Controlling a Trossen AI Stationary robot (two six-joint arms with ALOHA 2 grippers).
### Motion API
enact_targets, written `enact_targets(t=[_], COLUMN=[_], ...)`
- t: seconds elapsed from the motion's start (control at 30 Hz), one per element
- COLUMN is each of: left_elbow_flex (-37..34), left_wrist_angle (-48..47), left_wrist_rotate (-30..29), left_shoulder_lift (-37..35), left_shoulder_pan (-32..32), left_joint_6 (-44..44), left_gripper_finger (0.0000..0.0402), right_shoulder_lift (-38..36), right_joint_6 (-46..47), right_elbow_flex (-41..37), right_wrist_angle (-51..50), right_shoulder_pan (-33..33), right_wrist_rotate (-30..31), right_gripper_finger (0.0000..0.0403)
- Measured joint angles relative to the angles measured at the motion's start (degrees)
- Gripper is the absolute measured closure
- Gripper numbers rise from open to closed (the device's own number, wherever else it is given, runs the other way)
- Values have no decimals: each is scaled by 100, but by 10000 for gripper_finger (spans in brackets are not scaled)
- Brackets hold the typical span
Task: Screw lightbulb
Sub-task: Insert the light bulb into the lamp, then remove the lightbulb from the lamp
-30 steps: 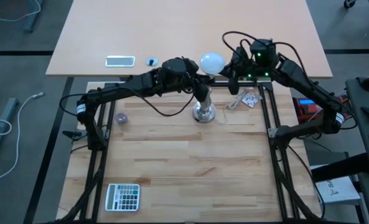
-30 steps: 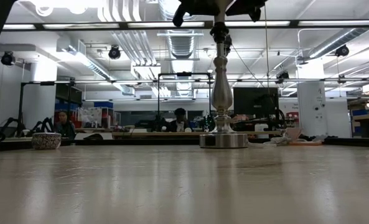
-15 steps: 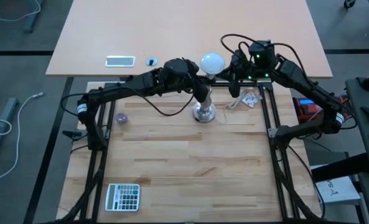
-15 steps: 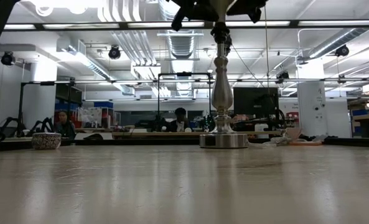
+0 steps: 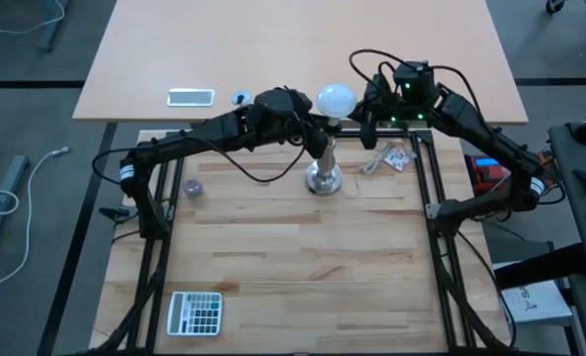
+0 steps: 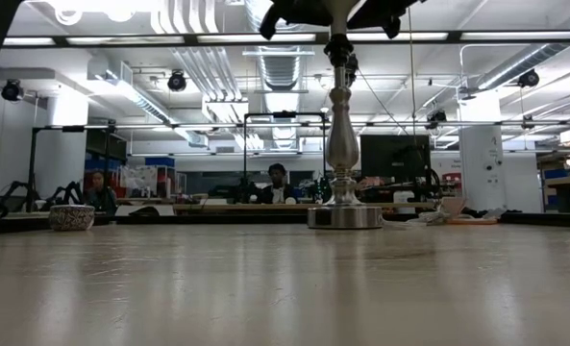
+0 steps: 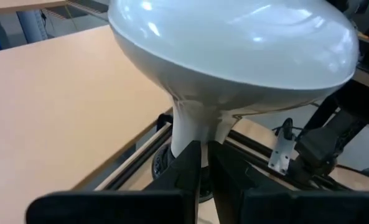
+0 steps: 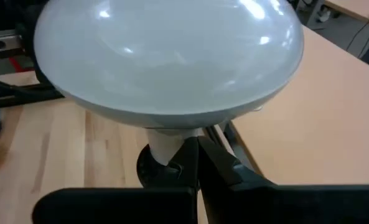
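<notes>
The white frosted lightbulb (image 5: 336, 99) sits upright by its neck on top of the silver stand (image 5: 324, 180), whose round base rests on the wooden table near its far edge. In the low view the stand (image 6: 344, 144) and the tips of both grippers show. My left gripper (image 5: 316, 124) comes in from the table's left and my right gripper (image 5: 358, 117) from the right. Both are shut just under the globe. The bulb fills the left wrist view (image 7: 234, 43) and the right wrist view (image 8: 165, 56). My left gripper (image 7: 205, 155) lays its shut fingertips against the bulb's pale neck (image 7: 193, 127), just below the globe. The fingers come nearly level from the table's left. The neck is wider than the slit between them, so it is not pinched. My right gripper (image 8: 196, 152) puts its shut fingertips beside the bulb's neck (image 8: 162, 146), under the globe's rim, slanting in from the table's right. The fingers themselves hide whether the tips touch the neck. The bulb stays upright on the stand.
A calculator (image 5: 195, 312) lies at the near left. A small round thing (image 5: 193, 187) is at the left, and a clear packet (image 5: 393, 156) lies right of the stand. A phone (image 5: 191, 96) lies on the table beyond. People sit in the room behind (image 6: 278, 183).
</notes>
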Motion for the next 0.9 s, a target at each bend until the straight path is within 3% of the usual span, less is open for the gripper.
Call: enact_targets(t=[0.4,0.63,0.9], left_elbow_flex=[-9,-13,204], left_wrist_angle=[65,-230,-865], left_wrist_rotate=[-81,-22,372], left_shoulder_lift=[9,-41,-542], left_shoulder_pan=[58,45,-197], left_joint_6=[100,-12,-42], left_gripper_finger=[381,381,381], right_shoulder_lift=[0,-35,-523], right_joint_6=[15,-58,-210], right_elbow_flex=[0,0,-1], right_wrist_angle=[15,-390,-672], right_shoulder_pan=[227,288,-67], right_wrist_rotate=[-315,-189,199], right_gripper_finger=[403,403,403])
